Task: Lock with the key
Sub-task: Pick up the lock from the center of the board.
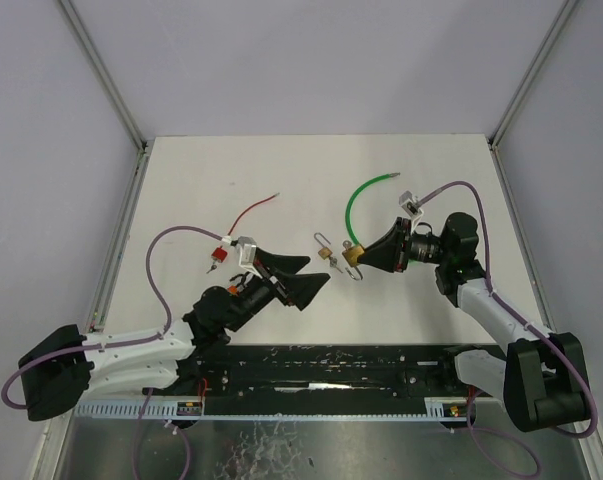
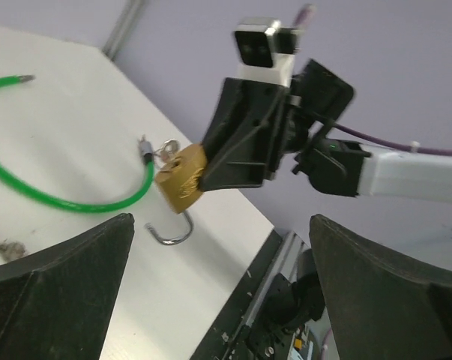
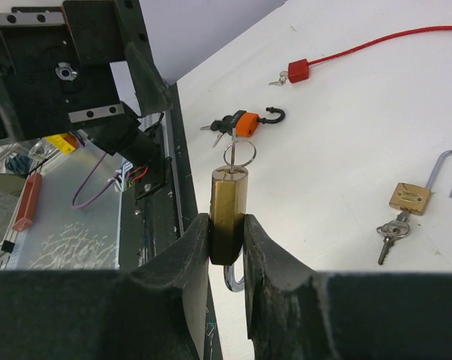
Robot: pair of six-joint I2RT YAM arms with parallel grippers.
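While the white tabletop [image 1: 231,180] lies beneath both arms, the black left gripper [image 1: 316,272] stands spread wide and empty, facing the black right gripper [image 3: 228,236], which pinches the rectangular brass padlock [image 3: 229,199] by its flat sides, just right of the table's centre. The padlock's long axis seems to run across the line between the grippers, with the curved steel shackle [image 2: 173,232] hanging open at the front and the small silver key ring [image 3: 239,154] at the back

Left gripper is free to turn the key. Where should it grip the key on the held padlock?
Pinch the key and its ring where they stick out of the brass padlock, at the end opposite the shackle. Come in along the body's axis from that end, because the right gripper covers both flat faces.
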